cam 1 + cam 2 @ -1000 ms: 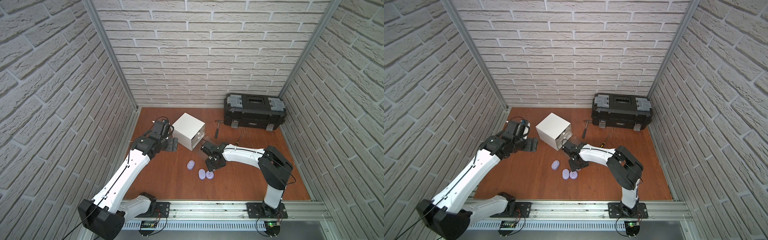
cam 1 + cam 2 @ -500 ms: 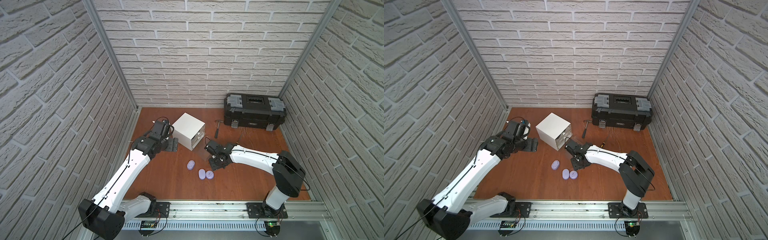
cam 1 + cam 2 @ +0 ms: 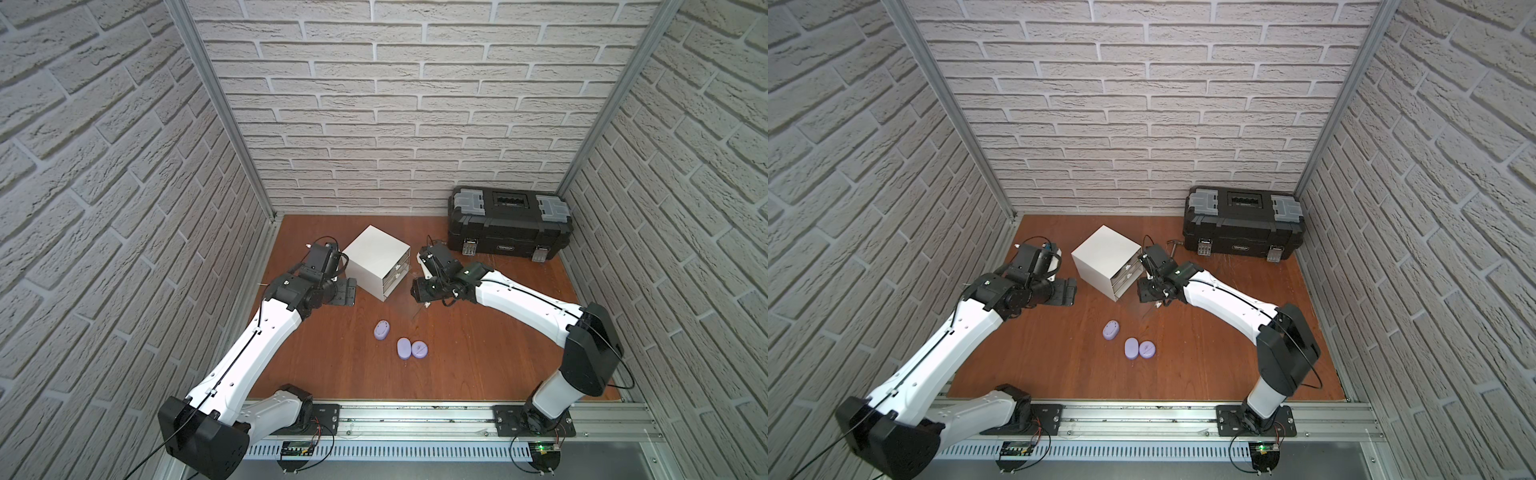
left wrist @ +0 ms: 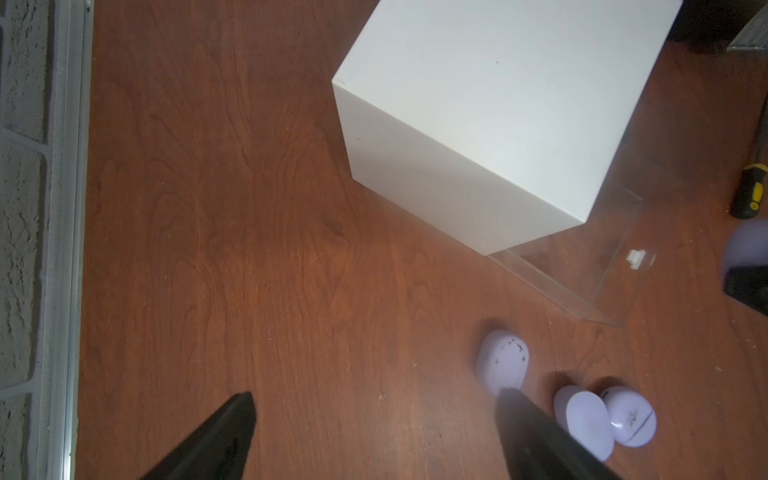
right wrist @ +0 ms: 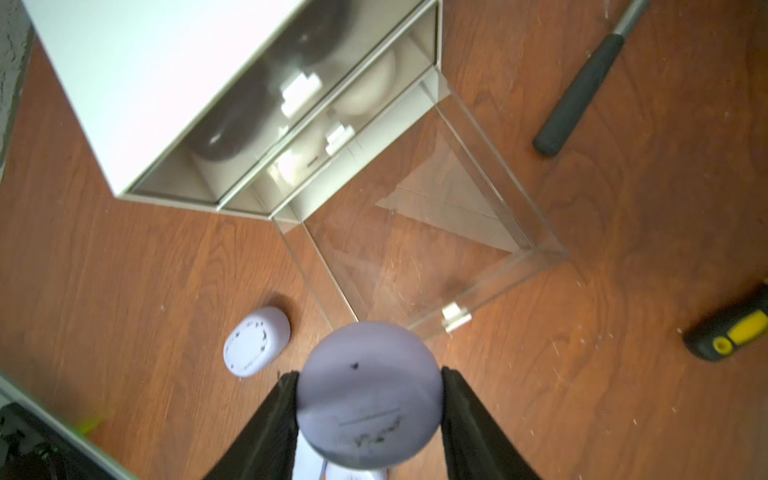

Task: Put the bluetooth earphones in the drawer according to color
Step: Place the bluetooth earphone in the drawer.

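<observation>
Since a second ago my right gripper (image 5: 370, 374) has risen from the three loose lavender cases (image 3: 402, 348) toward the drawer (image 3: 376, 259), clamped on a fourth lavender case (image 5: 368, 399) at the front edge of its pulled-out bottom tray (image 5: 505, 226); my left gripper (image 4: 376, 397) gapes, holding nothing

Reddish-brown wood tabletop (image 3: 478, 374), scuffed. White drawer cabinet (image 3: 376, 253) stands toward the back, left of centre. Black toolbox (image 3: 509, 232) sits at the back wall, right. Three lavender earphone cases (image 3: 403, 348) lie in front of the cabinet, one apart, two side by side. Hammer (image 5: 582, 87) and yellow-handled screwdriver (image 5: 731, 332) lie on the cabinet's drawer side.
</observation>
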Controlling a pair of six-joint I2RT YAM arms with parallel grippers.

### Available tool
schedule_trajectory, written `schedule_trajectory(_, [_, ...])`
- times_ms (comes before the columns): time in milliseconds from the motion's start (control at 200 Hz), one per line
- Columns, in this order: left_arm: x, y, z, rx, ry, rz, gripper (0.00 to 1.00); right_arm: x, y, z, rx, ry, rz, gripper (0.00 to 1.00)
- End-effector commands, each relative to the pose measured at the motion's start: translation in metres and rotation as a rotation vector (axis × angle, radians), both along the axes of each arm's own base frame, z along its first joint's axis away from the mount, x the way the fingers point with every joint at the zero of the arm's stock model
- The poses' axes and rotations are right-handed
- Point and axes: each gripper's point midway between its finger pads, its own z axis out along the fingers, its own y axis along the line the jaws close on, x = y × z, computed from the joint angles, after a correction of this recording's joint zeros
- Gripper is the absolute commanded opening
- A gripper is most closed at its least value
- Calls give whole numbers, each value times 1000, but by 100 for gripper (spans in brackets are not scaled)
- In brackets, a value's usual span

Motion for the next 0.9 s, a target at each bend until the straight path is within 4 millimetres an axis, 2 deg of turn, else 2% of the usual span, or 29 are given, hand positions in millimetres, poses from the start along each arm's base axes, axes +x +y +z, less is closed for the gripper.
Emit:
schedule_trajectory(0, [-1, 1, 8, -28, -35, 15, 95, 28, 13, 6, 47, -61, -1, 39])
schedule_trajectory(140, [-4, 3, 10, -27, -35, 16, 95, 50, 11, -8, 28, -52, -25, 39])
schedule_trajectory(290, [-6, 4, 9, -31, -35, 20, 95, 62, 10, -23, 14, -38, -39, 39])
schedule_trajectory(570, [-9, 4, 6, -33, -28, 25, 95, 75, 4, -46, -23, -27, -66, 39])
schedule_trajectory(740, [-8, 4, 3, -30, -18, 26, 95, 82, 3, -50, -28, -49, -75, 39])
schedule_trajectory(760, [-8, 4, 3, -30, -18, 27, 95, 81, 2, -64, -49, -26, -75, 39])
schedule_trajectory(895, [-9, 4, -1, -29, -7, 26, 95, 83, 3, -75, -58, -16, -79, 39])
